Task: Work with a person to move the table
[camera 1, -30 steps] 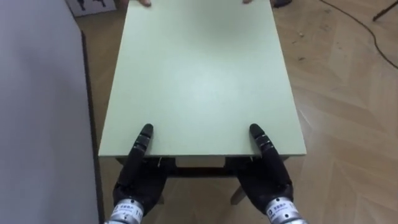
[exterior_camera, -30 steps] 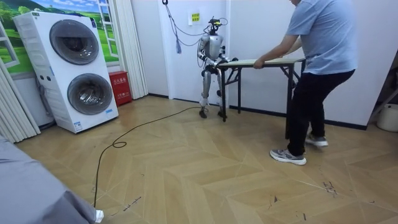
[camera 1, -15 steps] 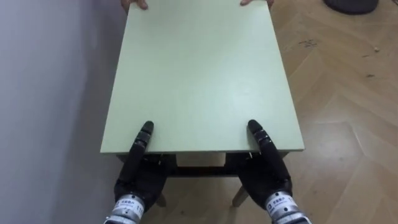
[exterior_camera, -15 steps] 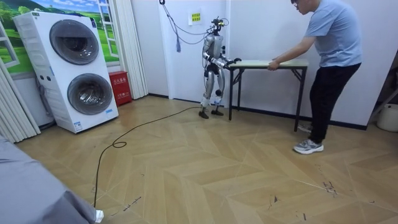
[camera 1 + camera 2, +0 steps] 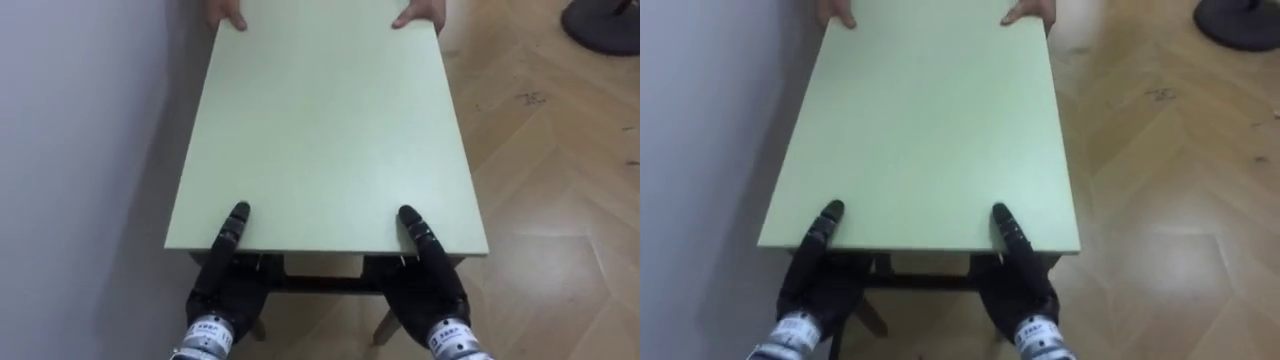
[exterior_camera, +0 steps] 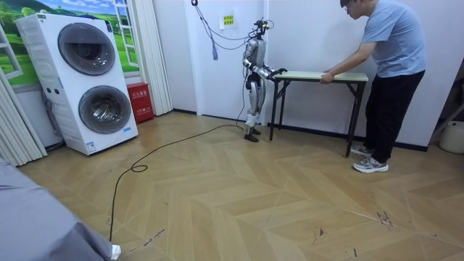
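Note:
A pale green table [image 5: 320, 130] stretches away from me, its long side close along a wall. My left hand [image 5: 228, 280] and right hand [image 5: 425, 280] grip its near edge, each with the thumb lying on top and the fingers tucked under. At the far edge, the person's hands [image 5: 228, 14] hold the top. In the room view I stand at the table's [image 6: 319, 75] left end, and the person [image 6: 388, 72] leans over the right end with both arms on it. The table's legs look to be on the floor.
A grey wall [image 5: 70, 150] runs tight along my left. Wooden floor [image 5: 550, 200] lies open on my right, with a dark round base [image 5: 605, 20] at the far right. Across the room stand stacked washing machines [image 6: 90, 80] and a red box [image 6: 139, 101].
The table, the person and I have moved toward the room view's right along the wall. The person has stepped back. Both my hands keep the same grip.

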Robot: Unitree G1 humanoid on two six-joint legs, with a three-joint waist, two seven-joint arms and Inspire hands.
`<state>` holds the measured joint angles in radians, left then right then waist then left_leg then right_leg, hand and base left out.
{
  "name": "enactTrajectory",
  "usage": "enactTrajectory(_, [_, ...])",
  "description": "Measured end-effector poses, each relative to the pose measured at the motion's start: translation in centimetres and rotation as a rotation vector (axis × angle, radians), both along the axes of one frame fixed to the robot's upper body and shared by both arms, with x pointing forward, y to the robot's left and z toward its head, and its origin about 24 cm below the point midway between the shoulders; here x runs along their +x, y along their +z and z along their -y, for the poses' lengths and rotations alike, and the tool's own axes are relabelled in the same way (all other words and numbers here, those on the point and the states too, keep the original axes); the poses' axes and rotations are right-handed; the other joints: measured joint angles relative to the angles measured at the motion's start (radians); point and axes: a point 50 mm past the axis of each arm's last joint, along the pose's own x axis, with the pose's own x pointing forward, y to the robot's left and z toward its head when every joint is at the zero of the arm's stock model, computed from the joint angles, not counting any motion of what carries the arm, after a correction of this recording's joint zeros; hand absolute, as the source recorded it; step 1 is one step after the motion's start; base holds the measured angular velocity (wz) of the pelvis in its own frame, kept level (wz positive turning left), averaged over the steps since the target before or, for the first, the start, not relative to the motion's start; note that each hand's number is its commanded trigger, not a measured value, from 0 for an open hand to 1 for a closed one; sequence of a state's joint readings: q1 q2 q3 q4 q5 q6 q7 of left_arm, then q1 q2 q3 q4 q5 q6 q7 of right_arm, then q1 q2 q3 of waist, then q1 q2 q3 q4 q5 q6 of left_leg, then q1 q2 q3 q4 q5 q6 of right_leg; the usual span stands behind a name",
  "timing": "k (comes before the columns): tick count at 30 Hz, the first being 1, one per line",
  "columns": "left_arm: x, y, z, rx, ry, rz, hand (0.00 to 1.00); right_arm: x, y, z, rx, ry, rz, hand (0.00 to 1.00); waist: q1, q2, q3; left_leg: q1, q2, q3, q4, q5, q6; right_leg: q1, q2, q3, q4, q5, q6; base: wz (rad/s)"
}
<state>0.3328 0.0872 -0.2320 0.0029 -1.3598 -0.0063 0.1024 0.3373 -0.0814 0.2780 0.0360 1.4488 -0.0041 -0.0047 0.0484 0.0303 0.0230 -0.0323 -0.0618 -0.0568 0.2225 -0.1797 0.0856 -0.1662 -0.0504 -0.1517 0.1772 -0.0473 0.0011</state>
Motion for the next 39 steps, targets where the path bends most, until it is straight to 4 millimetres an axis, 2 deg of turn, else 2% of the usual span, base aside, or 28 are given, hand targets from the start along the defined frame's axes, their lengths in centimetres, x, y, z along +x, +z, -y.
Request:
enactTrajectory(1, [-0.2,-0.4,0.3,-0.005,-0.001,-0.019,1.0,-0.2,-0.2,0.2,0.001,-0.005,-0.014,1.0,-0.017,0.011,0.0035,0.033,0.004,0.015,-0.021,-0.004,-0.007,0.015,-0.002,-0.004,0.018,0.018,0.002,0.31])
enactTrajectory(3, [-0.3,-0.4,0.4,0.004,-0.002,-0.019,1.0,-0.3,-0.3,0.3,0.003,-0.007,-0.019,1.0,-0.009,0.011,0.005,0.055,0.016,0.055,-0.051,-0.004,-0.008,0.03,0.009,0.004,0.003,0.016,0.002,-0.02])
enactTrajectory(9, [-0.1,-0.3,0.4,0.011,-0.005,-0.015,1.0,-0.3,-0.3,0.2,0.017,-0.013,-0.024,1.0,-0.019,0.011,0.0049,0.073,0.017,0.083,-0.064,-0.004,-0.008,0.047,0.018,0.015,-0.008,0.015,0.004,-0.05])
enactTrajectory(17, [-0.1,-0.4,0.1,0.043,-0.019,-0.016,1.0,-0.8,-0.6,0.3,0.022,-0.015,-0.042,1.0,-0.035,0.01,0.0052,0.097,0.012,0.095,-0.072,-0.004,-0.008,0.068,0.014,0.024,-0.009,0.015,0.004,0.03])
enactTrajectory(20, [-0.5,-0.7,0.1,0.047,-0.024,-0.034,1.0,-1.1,-0.9,0.3,0.021,-0.016,-0.06,1.0,-0.036,0.009,0.0056,0.116,0.009,0.134,-0.068,-0.005,-0.011,0.101,0.011,0.048,-0.032,0.018,0.009,0.01])
enactTrajectory(21, [-0.7,-1.0,0.0,0.053,-0.026,-0.042,1.0,-1.3,-1.2,0.2,0.019,-0.016,-0.07,1.0,-0.039,0.004,0.0087,0.109,0.007,0.153,-0.029,-0.017,-0.032,0.12,-0.004,0.059,-0.047,0.022,0.014,0.18])
enactTrajectory(22, [-0.6,-1.4,0.0,0.061,-0.031,-0.045,1.0,-1.3,-1.5,0.1,0.02,-0.016,-0.076,1.0,-0.036,-0.018,0.0185,0.047,-0.007,0.168,0.115,-0.032,-0.099,0.136,-0.036,0.111,-0.06,0.021,0.024,0.22])
enactTrajectory(23, [-0.5,-1.6,0.1,0.062,-0.037,-0.05,1.0,-1.4,-1.8,0.0,0.021,-0.018,-0.08,1.0,-0.036,-0.046,0.0327,0.001,-0.013,0.169,0.17,-0.055,-0.101,0.141,-0.059,0.154,-0.06,0.023,0.035,0.51])
enactTrajectory(24, [-0.4,-1.6,0.4,0.068,-0.055,-0.05,1.0,-1.6,-2.1,0.2,0.026,-0.023,-0.078,1.0,-0.056,-0.03,0.0126,-0.055,0.051,0.158,0.083,-0.045,-0.098,0.123,-0.055,0.18,-0.049,0.017,0.062,0.49])
enactTrajectory(25, [-0.2,-1.7,0.7,0.078,-0.079,-0.047,1.0,-1.7,-2.4,0.9,0.021,-0.037,-0.078,1.0,-0.053,-0.033,0.0105,-0.069,0.068,0.208,0.061,-0.038,-0.013,0.098,-0.055,0.18,-0.02,-0.014,0.099,0.39])
enactTrajectory(26, [-0.2,-1.8,0.5,0.089,-0.086,-0.051,1.0,-1.7,-2.6,0.8,0.022,-0.035,-0.09,1.0,-0.046,-0.039,0.0082,-0.067,0.067,0.225,0.055,-0.038,-0.01,0.093,-0.056,0.165,-0.016,-0.016,0.101,-0.1])
enactTrajectory(28, [-0.7,-2.3,0.2,0.108,-0.106,-0.072,1.0,-2.2,-2.9,0.7,0.023,-0.025,-0.104,1.0,-0.015,-0.034,0.0095,-0.038,0.062,0.247,0.046,-0.037,-0.009,0.115,-0.057,0.113,-0.029,-0.012,0.099,-0.34])
enactTrajectory(32, [-1.2,-3.3,0.0,0.097,-0.11,-0.078,1.0,-2.5,-3.2,0.7,0.014,-0.018,-0.117,1.0,-0.013,-0.02,0.0042,0.009,0.055,0.25,0.001,-0.035,-0.005,0.136,-0.057,0.093,-0.026,-0.019,0.099,-0.08])
enactTrajectory(36, [-1.7,-4.5,0.0,0.079,-0.096,-0.096,1.0,-2.9,-3.7,0.7,-0.011,0.0,-0.128,1.0,-0.013,-0.001,-0.0074,0.046,0.056,0.25,-0.031,-0.033,-0.007,0.158,-0.051,0.054,-0.026,-0.024,0.094,-0.07])
enactTrajectory(39, [-2.0,-5.2,-0.3,0.073,-0.1,-0.096,1.0,-3.1,-4.2,0.6,-0.015,0.012,-0.136,1.0,-0.012,0.0,-0.0094,0.068,0.056,0.248,-0.053,-0.029,-0.013,0.176,-0.049,0.028,-0.026,-0.029,0.092,-0.01])
